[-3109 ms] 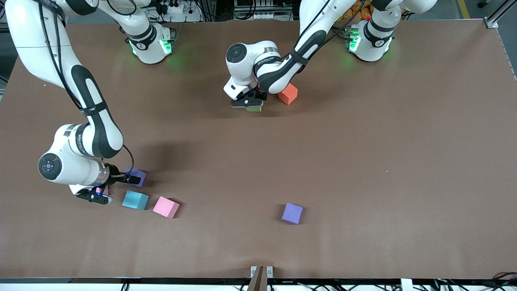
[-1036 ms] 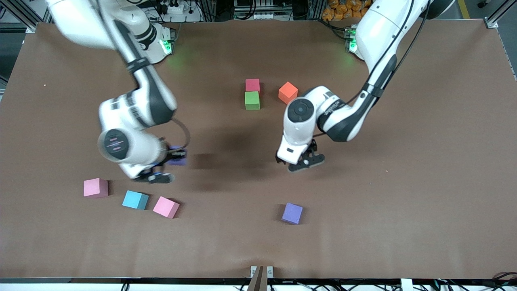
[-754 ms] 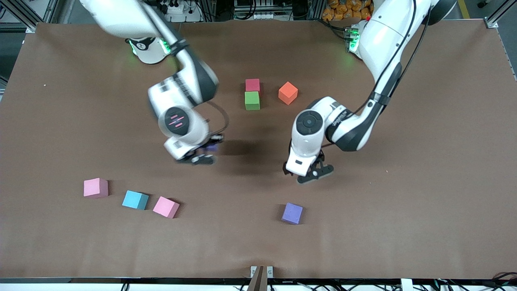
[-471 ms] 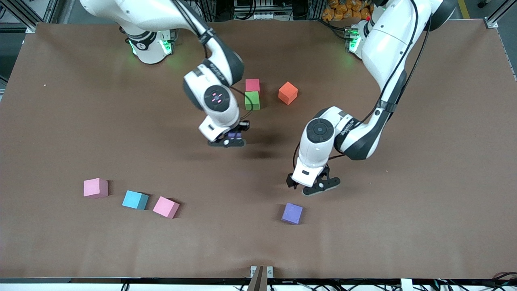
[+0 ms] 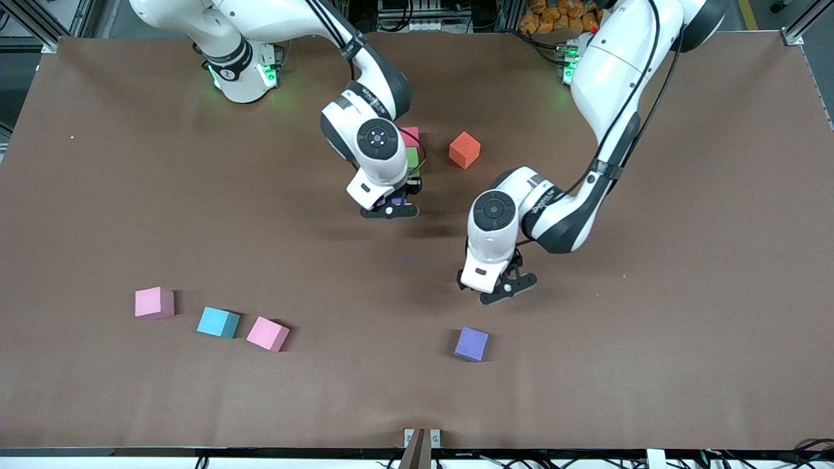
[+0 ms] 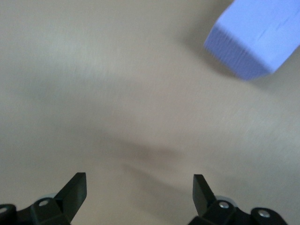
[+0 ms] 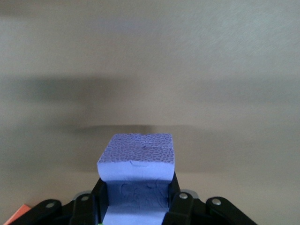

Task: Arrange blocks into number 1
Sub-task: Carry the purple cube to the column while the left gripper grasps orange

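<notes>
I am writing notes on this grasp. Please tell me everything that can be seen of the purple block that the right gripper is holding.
The held purple block is a small cube that looks like matte foam, with a finely pitted top face and a faint seam near its front edge. The right gripper is shut on it, one finger pressing each side, and holds it level above bare table, next to the green block. In the front view the gripper hides nearly all of it.

Right gripper (image 5: pixel 389 210) up over table beside green block (image 5: pixel 412 156); left gripper (image 5: pixel 500 290) above table near purple block (image 5: pixel 472 344).
</notes>
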`<state>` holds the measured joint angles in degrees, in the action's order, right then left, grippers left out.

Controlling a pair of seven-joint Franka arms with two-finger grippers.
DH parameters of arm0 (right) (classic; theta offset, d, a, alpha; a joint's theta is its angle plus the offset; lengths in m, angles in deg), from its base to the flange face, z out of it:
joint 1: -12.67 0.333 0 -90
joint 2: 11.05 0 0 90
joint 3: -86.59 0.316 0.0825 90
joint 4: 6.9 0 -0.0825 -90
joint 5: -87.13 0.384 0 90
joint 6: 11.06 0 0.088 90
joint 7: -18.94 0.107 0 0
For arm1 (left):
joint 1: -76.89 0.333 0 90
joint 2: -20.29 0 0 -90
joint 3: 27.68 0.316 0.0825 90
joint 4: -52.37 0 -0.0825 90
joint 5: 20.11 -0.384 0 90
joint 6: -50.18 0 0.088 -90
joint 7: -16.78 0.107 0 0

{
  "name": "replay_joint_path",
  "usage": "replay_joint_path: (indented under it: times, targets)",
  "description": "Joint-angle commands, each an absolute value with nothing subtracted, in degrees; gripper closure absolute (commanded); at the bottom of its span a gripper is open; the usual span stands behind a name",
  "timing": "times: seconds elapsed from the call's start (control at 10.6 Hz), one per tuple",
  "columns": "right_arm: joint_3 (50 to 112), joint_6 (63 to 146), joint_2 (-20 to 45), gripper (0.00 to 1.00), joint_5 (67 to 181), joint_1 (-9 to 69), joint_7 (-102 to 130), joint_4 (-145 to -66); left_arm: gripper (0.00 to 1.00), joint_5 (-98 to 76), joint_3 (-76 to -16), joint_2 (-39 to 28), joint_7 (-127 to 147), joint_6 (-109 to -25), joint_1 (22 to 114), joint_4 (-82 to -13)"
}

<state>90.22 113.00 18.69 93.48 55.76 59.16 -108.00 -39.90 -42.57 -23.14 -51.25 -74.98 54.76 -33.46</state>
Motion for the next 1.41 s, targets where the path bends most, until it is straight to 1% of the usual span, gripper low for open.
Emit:
replay_joint_path:
  times: [0.0,0.09,0.38,0.47,0.66,0.75,0.94,1.13,1.22,1.32]
  targets:
    - [89.93,118.89,18.92,1.00,94.78,58.19,61.12,-111.73,0.00,-35.42,-44.73,-14.55,-54.31,-74.01,56.59,-45.06]
    - [89.93,120.93,18.92,1.00,94.78,58.81,61.83,-112.88,0.00,-34.89,-45.43,-11.64,-57.10,-74.01,56.67,-48.67]
    - [90.36,120.51,18.66,1.00,94.78,59.08,63.33,-113.42,0.00,-33.05,-45.96,-4.52,-66.67,-75.58,56.68,-57.91]
    - [90.45,120.51,18.57,1.00,94.78,59.08,63.33,-113.68,0.00,-30.34,-45.87,-1.19,-70.28,-78.64,56.94,-62.81]
    - [90.45,120.68,18.57,1.00,94.78,59.25,63.33,-114.21,0.00,-28.12,-45.96,7.94,-78.97,-85.06,57.64,-74.58]
    - [90.54,120.95,18.66,1.00,95.04,59.51,63.33,-114.47,0.00,-27.50,-46.83,10.60,-82.50,-85.43,57.29,-78.03]
    - [90.45,120.95,18.57,1.00,97.06,60.30,63.33,-114.56,0.00,-26.88,-51.91,11.59,-89.18,-85.70,57.64,-82.70]
    - [90.54,120.95,18.66,1.00,97.24,60.57,63.33,-114.56,0.00,-26.79,-57.71,11.59,-96.21,-89.28,57.64,-85.61]
    - [90.54,120.95,18.66,1.00,97.24,60.74,63.33,-114.56,0.00,-26.79,-59.48,11.24,-97.37,-90.61,57.64,-86.06]
    - [90.45,120.86,18.75,1.00,97.24,60.83,63.24,-114.56,0.00,-26.79,-59.93,11.15,-97.47,-91.75,57.64,-86.06]
